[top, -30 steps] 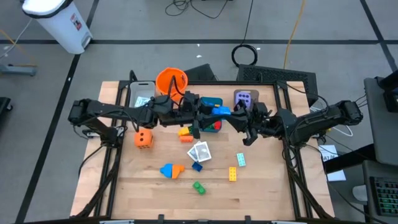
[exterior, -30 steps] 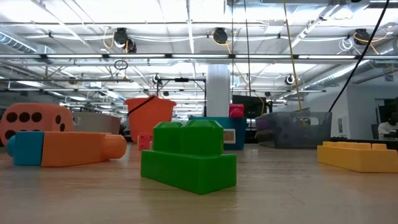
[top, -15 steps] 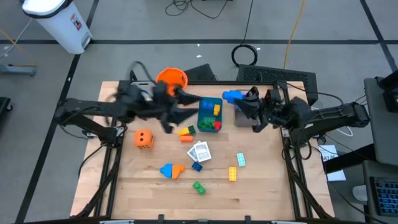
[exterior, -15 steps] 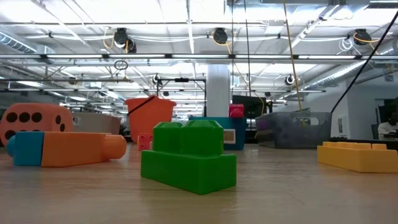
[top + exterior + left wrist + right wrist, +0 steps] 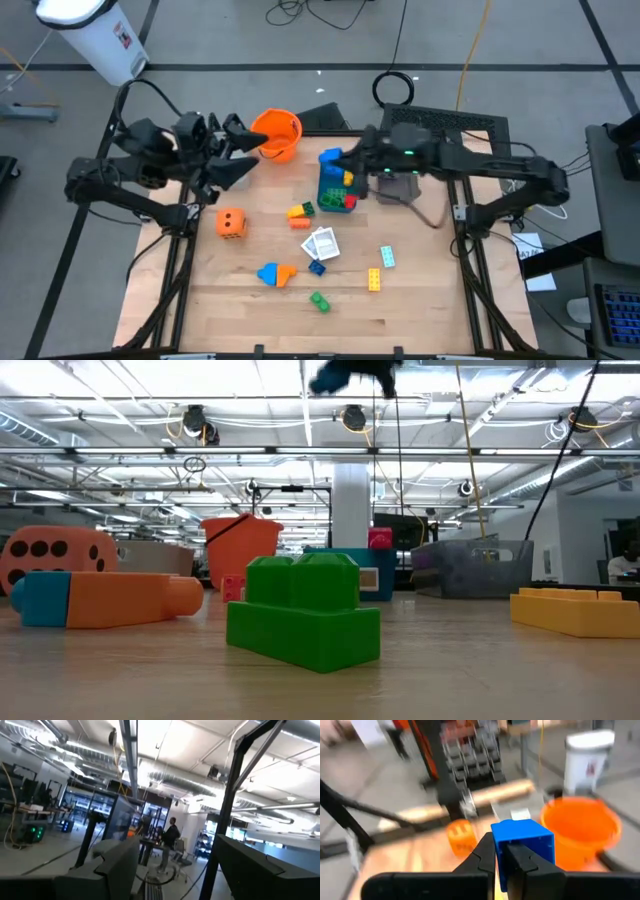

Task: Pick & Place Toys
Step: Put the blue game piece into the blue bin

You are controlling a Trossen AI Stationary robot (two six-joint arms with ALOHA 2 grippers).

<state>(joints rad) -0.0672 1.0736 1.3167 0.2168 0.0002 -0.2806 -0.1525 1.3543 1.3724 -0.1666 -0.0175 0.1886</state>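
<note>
Wooden table (image 5: 420, 290) — one orange die (image 5: 231, 223), right tool (image 5: 337, 158) clenched on one blue brick (image 5: 329, 157), left tool (image 5: 238, 150) released.

Orange bucket (image 5: 276, 134) sitting just beside the left claw, white bin (image 5: 96, 36) standing beyond on the floor, cable coil (image 5: 394, 88) lying behind the right claw

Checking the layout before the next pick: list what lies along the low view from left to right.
orange die → blue-and-orange brick → orange bucket → green brick → grey tray → yellow brick
</note>
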